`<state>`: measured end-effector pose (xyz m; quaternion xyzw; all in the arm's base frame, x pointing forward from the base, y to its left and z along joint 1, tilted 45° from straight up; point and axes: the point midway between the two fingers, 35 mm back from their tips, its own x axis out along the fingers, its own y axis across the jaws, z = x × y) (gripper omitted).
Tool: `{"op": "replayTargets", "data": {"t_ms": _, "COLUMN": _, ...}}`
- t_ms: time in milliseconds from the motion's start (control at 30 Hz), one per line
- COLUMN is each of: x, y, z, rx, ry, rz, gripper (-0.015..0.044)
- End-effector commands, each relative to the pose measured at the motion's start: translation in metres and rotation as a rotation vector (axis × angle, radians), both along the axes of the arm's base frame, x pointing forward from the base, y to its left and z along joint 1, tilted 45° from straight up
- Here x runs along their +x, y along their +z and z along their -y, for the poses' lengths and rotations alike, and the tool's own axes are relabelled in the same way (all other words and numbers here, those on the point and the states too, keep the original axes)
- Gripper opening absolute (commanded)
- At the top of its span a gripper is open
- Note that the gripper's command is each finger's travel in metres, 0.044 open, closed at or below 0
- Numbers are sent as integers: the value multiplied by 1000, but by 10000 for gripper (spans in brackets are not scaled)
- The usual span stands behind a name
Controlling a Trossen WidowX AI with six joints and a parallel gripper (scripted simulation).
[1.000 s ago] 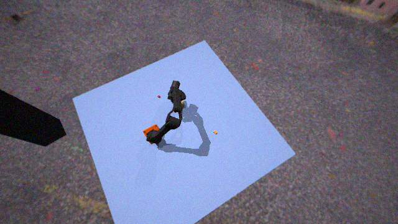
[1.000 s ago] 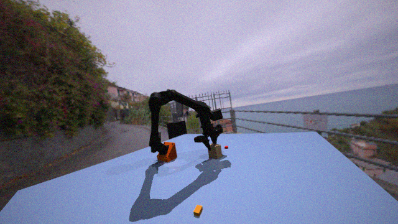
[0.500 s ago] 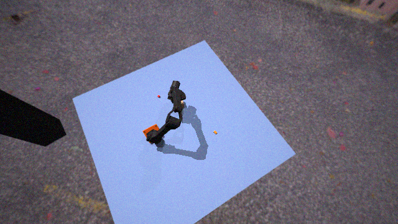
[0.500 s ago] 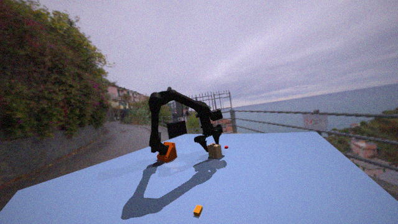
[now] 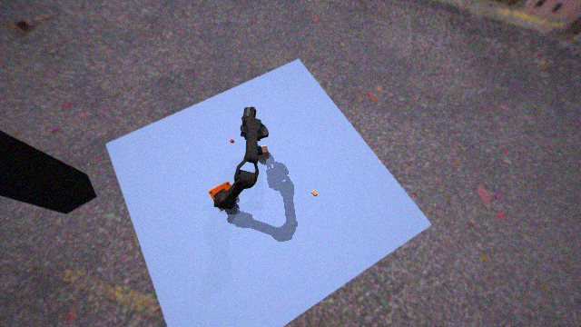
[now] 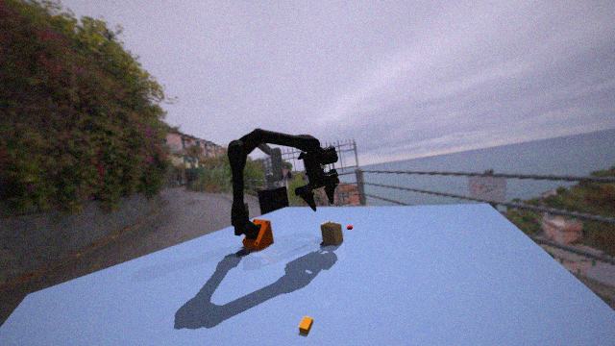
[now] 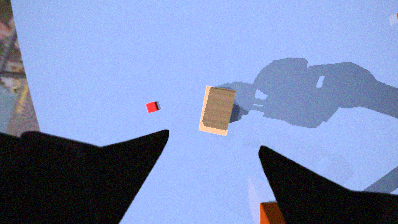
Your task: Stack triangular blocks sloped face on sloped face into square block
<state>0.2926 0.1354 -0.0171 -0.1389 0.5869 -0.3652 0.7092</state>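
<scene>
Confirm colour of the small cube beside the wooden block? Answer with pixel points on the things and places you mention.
Red; the small cube [image 5: 231, 141] [image 6: 350, 227] [image 7: 152, 107] shows best in the wrist view.

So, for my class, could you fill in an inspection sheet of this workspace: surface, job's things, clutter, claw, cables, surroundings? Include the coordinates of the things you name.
Surface: pale blue table top [image 5: 345, 236] [image 6: 432, 288] [image 7: 125, 45], crossed by the arm's shadow.
Job's things: wooden block [image 5: 265, 149] [image 6: 332, 234] [image 7: 218, 109] standing on the table; whether both triangular pieces meet evenly, cannot tell.
Clutter: small red cube [image 5: 231, 141] [image 6: 350, 227] [image 7: 152, 107] near the block; small orange block [image 5: 314, 193] [image 6: 306, 326] farther off.
Claw: the claw [image 6: 323, 207] [image 7: 213, 141] is open, above the block, touching nothing.
Cables: nothing seen.
Surroundings: paved road, hedge, wire railing, sea.
</scene>
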Motion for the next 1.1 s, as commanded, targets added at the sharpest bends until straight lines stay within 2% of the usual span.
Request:
{"op": "replayTargets", "data": {"t_ms": 0, "x": -4, "y": 19, "z": -12, "rx": 4, "ry": -12, "rz": 3, "gripper": 440}}
{"op": "replayTargets", "data": {"t_ms": 1067, "x": -2, "y": 13, "z": -11, "rx": 5, "ry": 3, "rz": 6, "gripper": 440}}
